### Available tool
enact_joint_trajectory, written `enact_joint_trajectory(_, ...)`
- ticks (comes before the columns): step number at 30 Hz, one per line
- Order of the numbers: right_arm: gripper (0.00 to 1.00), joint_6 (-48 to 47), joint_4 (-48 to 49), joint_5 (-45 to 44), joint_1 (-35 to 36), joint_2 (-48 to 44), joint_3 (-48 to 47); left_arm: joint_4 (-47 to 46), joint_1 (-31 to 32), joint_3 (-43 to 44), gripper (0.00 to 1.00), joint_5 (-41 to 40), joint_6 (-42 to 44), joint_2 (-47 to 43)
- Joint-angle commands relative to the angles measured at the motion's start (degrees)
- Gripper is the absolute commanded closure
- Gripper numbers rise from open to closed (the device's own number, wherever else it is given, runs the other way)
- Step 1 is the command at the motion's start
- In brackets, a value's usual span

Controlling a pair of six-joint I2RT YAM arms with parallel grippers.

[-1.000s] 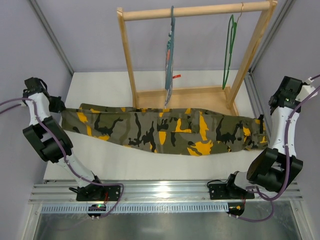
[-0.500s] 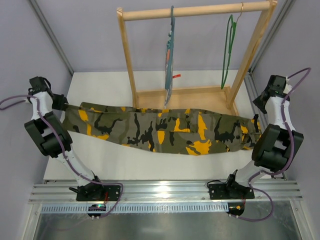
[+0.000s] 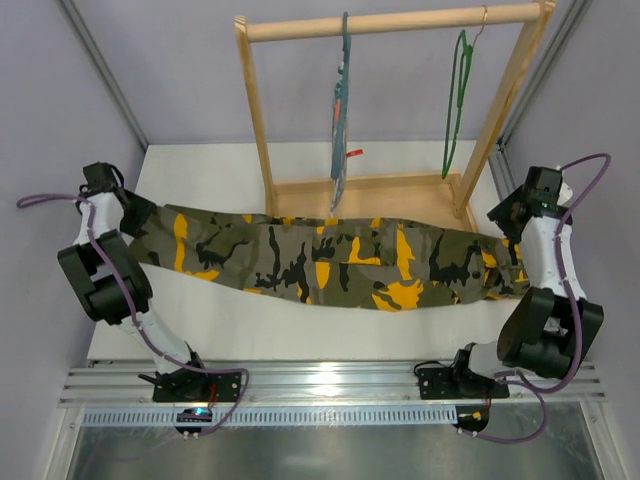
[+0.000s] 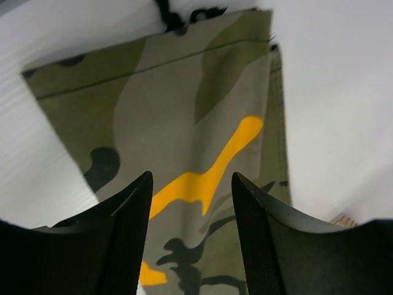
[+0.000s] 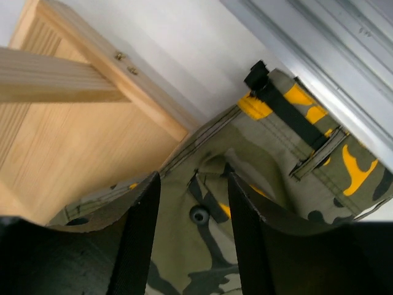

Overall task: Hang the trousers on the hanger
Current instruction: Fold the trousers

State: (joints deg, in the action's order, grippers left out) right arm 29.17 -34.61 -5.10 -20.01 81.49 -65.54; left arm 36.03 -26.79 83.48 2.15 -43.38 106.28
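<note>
Both left fingers [image 4: 126, 246] and right fingers [image 5: 138, 239] stand apart, apparently holding nothing, over the ends of the trousers [image 3: 330, 262], spread across the desk [image 3: 300, 330] in mid-frame. Spreading looks unfinished; next, both arms must grip the trousers again, the hanger [image 3: 458, 100] still hanging upper right.

So the trousers [image 3: 330, 262] are spread flat at full length across the white table [image 3: 200, 170], running left to right. The waist end is on the right, with a black strap and a snap button showing, and the leg hems are on the left. They're olive camo with black and orange-yellow blotches, a bit rumpled mid-way. The hanger [image 3: 457, 100] is thin green wire, dangling edge-on by its slim metal hook from the top bar of the wooden rack [image 3: 400, 22], near the right post, behind the trousers
</note>
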Motion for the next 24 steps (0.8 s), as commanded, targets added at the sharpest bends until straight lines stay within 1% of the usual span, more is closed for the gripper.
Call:
enact_joint_trajectory(1, 0.47, 1.68, 1.47, 4.40, 1.28, -6.76, 4.18, -3.50, -0.55, -7.59, 0.44, -3.65, 1.46, -7.82)
enact_joint_trajectory(4, 0.45, 2.21, 0.95, 4.31, 3.31, -10.46, 6.56, -5.27, -0.20, -11.66, 0.44, -2.33, 0.66, -9.68)
enact_joint_trajectory(5, 0.45, 2.30, 1.04, 6.57, 3.83, -11.43, 7.52, -5.10, -0.02, -13.07, 0.44, -0.68, 0.75, -9.69)
enact_joint_trajectory(8, 0.45, 1.42, 1.12, 6.69, 5.94, -14.51, 8.50, -6.05, 0.07, -14.48, 0.41, 1.18, 1.19, -8.81)
enact_joint_trajectory(9, 0.45, 0.81, 1.39, 6.60, 6.12, -15.04, 9.19, -9.11, -0.02, -14.66, 0.41, 2.75, 1.19, -8.46)
enact_joint_trajectory(10, 0.45, 0.80, 1.56, 6.77, 6.30, -15.74, 9.64, -11.57, -0.02, -14.75, 0.42, 8.95, 1.27, -8.20)
enact_joint_trajectory(12, 0.45, 0.71, 2.70, 7.91, 6.39, -17.24, 11.13, -14.92, 0.33, -13.35, 0.42, 14.17, 0.58, -7.32)
enact_joint_trajectory(14, 0.45, 0.71, 4.63, 8.44, 6.82, -18.47, 12.88, -16.87, 2.08, -10.98, 0.43, 14.81, 0.13, -5.83)
enact_joint_trajectory(16, 0.45, 0.72, 7.26, 8.27, 7.09, -18.83, 14.81, -16.96, 4.18, -6.51, 0.45, 15.07, -0.39, -3.55)
enact_joint_trajectory(18, 0.45, 1.24, 10.77, 7.05, 7.09, -17.17, 16.23, -16.35, 5.16, -2.30, 0.46, 15.07, -0.22, 0.39)
enact_joint_trajectory(20, 0.45, 3.17, 9.75, 2.50, 7.09, -13.84, 14.31, -14.34, 5.60, -0.52, 0.46, 13.68, 0.22, 2.78)
enact_joint_trajectory(21, 0.43, 3.52, 6.95, 1.07, 7.00, -9.90, 11.08, -13.80, 5.69, 0.01, 0.46, 12.97, 0.22, 4.71)
enact_joint_trajectory(22, 0.42, 4.40, 5.18, -2.07, 7.00, -8.04, 9.22, -13.36, 5.69, 0.27, 0.46, 12.44, 0.31, 5.60)
enact_joint_trajectory(23, 0.40, 5.02, 3.51, -3.23, 6.83, -6.45, 7.46, -13.44, 5.60, 0.19, 0.46, 12.18, 0.22, 6.21)
enact_joint_trajectory(24, 0.36, 5.72, 0.54, -4.29, 6.48, -4.96, 5.01, -13.27, 5.60, 0.10, 0.46, 11.83, 0.22, 6.83)
